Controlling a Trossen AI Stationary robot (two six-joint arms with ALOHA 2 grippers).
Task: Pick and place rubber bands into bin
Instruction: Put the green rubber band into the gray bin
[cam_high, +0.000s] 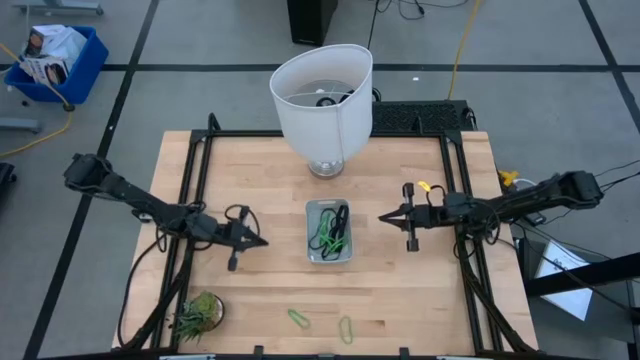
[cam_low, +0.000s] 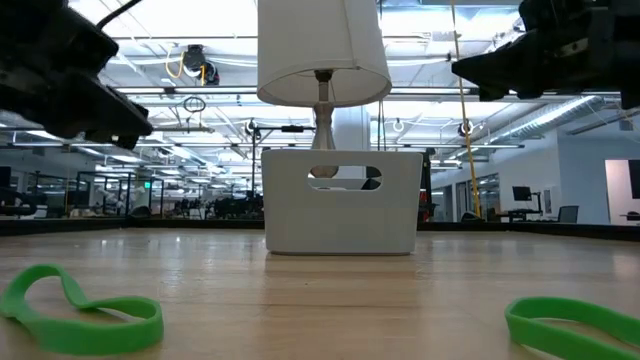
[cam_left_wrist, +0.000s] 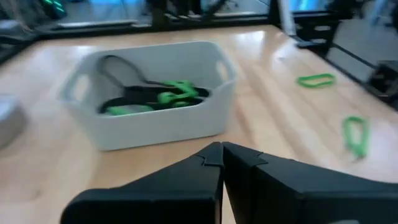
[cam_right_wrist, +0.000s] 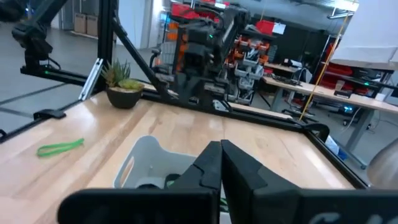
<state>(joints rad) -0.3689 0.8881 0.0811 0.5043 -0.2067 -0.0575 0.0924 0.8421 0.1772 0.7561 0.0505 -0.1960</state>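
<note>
The bin (cam_high: 329, 232) sits at the table's middle and holds several green and dark rubber bands (cam_left_wrist: 155, 96). Two green rubber bands lie flat on the table near its front edge: one (cam_high: 298, 318) and another (cam_high: 346, 329). They also show in the low view (cam_low: 80, 310) (cam_low: 575, 322) and the left wrist view (cam_left_wrist: 316, 79) (cam_left_wrist: 356, 132). My left gripper (cam_high: 262, 241) is shut and empty, left of the bin. My right gripper (cam_high: 384, 217) is shut and empty, right of the bin. Both hover above the table.
A white lampshade on a glass base (cam_high: 322, 95) stands at the far middle, behind the bin. A small spiky green plant in a pot (cam_high: 197, 314) sits at the near left corner. A blue crate (cam_high: 55, 60) is on the floor beyond the table.
</note>
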